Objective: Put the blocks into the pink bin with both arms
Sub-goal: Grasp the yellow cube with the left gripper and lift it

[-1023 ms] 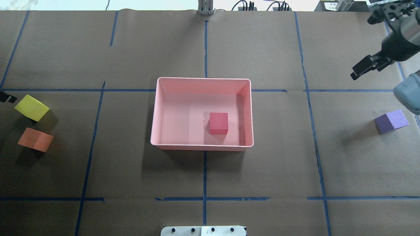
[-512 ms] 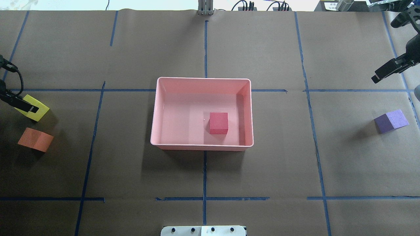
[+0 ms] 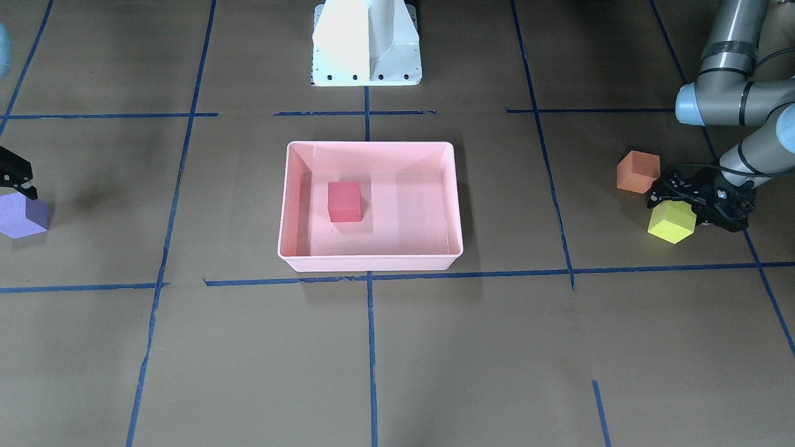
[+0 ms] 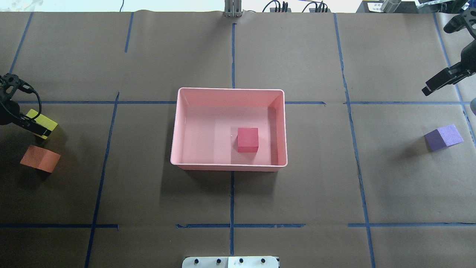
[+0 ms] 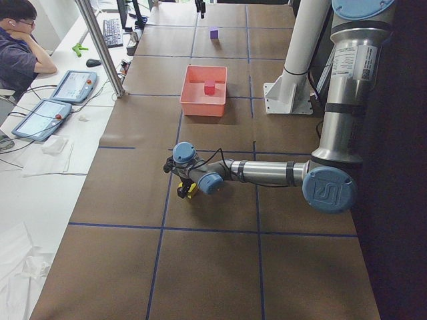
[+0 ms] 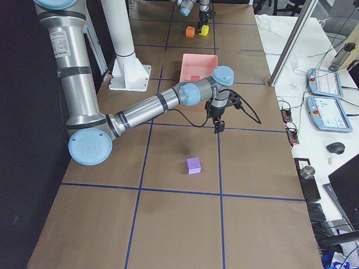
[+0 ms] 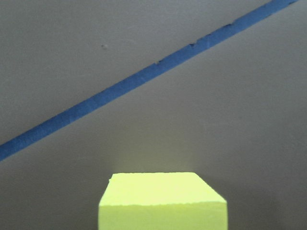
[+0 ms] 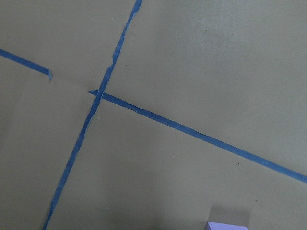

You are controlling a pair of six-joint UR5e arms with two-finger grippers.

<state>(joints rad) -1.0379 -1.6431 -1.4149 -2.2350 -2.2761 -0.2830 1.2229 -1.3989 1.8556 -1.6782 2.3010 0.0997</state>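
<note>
The pink bin (image 4: 230, 89) sits mid-table with the red block (image 4: 248, 139) inside it, also in the front view (image 3: 344, 201). The yellow-green block (image 4: 41, 120) and the orange block (image 4: 40, 158) lie at the far left. My left gripper (image 4: 26, 121) is down at the yellow-green block (image 3: 671, 222), its jaws open on either side of it; the block fills the bottom of the left wrist view (image 7: 162, 201). The purple block (image 4: 444, 137) lies at the far right. My right gripper (image 4: 433, 85) hangs open and empty above the table, beyond the purple block.
The white robot pedestal (image 3: 366, 43) stands on the near side of the bin. Blue tape lines cross the brown table cover. Operator desks with tablets (image 5: 50, 100) run along the far side of the table.
My left gripper came in from the left edge and moved over the yellow-green block. My right gripper moved toward the right edge, then held almost still. No block moved.
</note>
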